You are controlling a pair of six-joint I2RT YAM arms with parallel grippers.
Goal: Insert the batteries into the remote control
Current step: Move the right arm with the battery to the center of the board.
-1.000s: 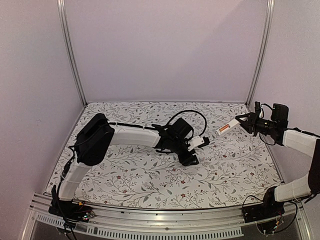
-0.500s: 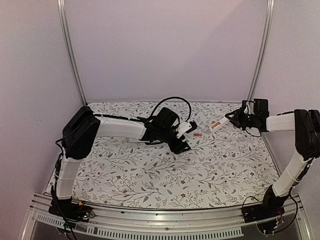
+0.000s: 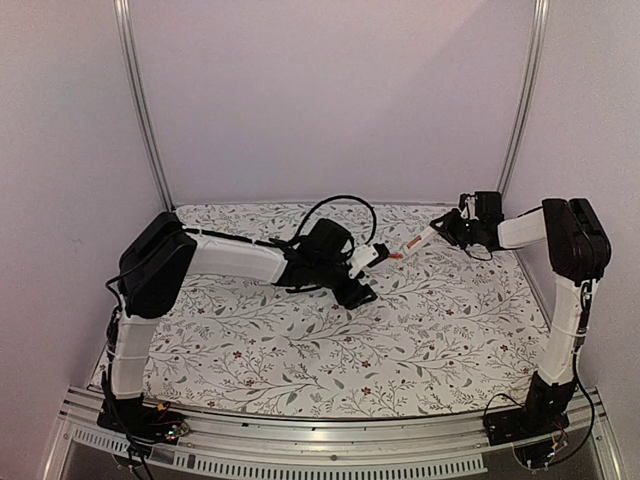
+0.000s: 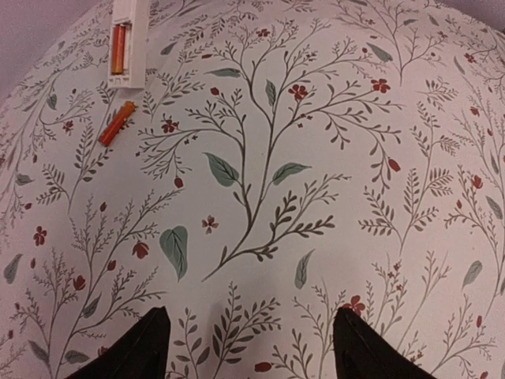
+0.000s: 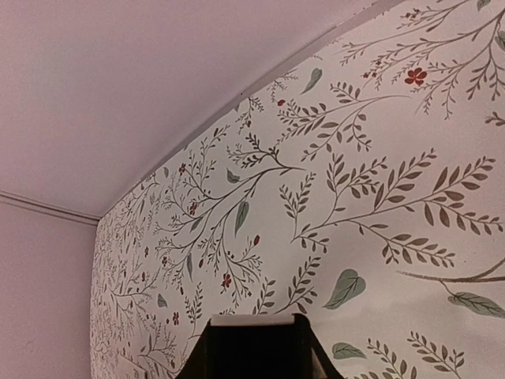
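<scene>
right gripper (image 3: 447, 229) is out at the far right of the table (image 3: 300, 350) and closed on the remote control (image 3: 422, 240). it pinches the end farthest from the other arm, as far as the top view shows. the remote slants down and left from the fingers, low end toward table centre. can't tell if that end touches the cloth. in the left wrist view the remote (image 4: 140, 43) sits at the top left, battery bay facing the camera, with a seated battery (image 4: 118, 47) in the bay, lying along the remote's length. a loose battery (image 4: 117, 123) lies on the floral cloth just off the remote's low end, angled, apart from it by a small gap. the same loose battery (image 3: 397, 256) shows in the top view as an orange speck between the two arms. left gripper (image 4: 251, 312) is open. both dark fingertips (image 4: 154, 343) are spread wide at the bottom edge with only bare cloth between them, well short of the remote and the battery. the right wrist view shows just a dark block (image 5: 252, 355) with a pale strip on top, over cloth and wall; the grip is not readable there.
</scene>
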